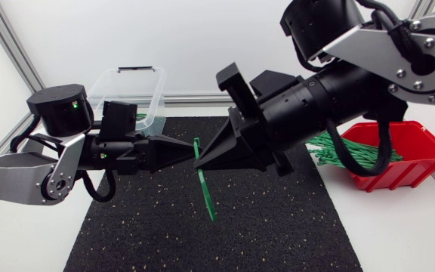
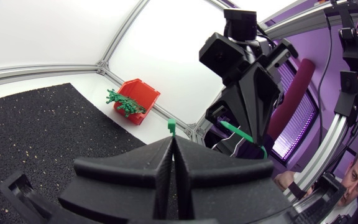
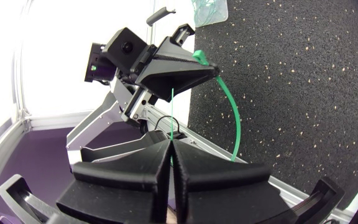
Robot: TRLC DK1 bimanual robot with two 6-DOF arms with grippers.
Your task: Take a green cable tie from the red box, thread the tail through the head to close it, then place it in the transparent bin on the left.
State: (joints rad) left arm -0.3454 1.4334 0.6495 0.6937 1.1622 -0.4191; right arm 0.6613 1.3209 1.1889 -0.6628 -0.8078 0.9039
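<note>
Above the black mat's [image 1: 278,227] middle, the green cable tie [image 1: 205,185] hung from the meeting tips of the left gripper [image 1: 189,148] and right gripper [image 1: 202,156], both pinched on it, with the red box [image 1: 414,151] off the right edge and the transparent bin [image 1: 127,91] at the far-left corner.

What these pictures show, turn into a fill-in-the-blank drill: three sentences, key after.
1. The left gripper and the right gripper are both shut on one ___ cable tie.
2. They meet above the ___ mat.
3. The red box stands on the ___ arm's side of the table.
Missing words: green; black; right.
</note>
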